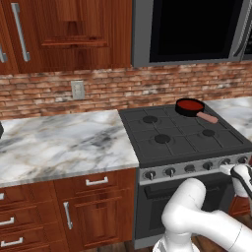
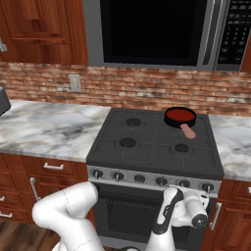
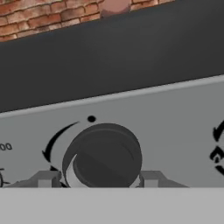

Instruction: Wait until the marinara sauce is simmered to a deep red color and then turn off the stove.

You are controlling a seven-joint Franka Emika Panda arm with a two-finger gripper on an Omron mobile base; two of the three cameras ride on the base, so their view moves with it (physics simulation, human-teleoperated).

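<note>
**Fingers at the knob, sauce on the back burner**

Because the task ends with shutting off the black four-burner gas stove, the arm is held low at the steel front strip, its fingers spread to either side of a round dark knob and, as far as I can tell, not yet pinching it. That knob looks chosen to match the burner under the pan. At the back right of the stove, a small dark round frying pan holds the smooth red marinara sauce, filling it nearly to the rim; its reddish-brown handle points toward the front.
</note>
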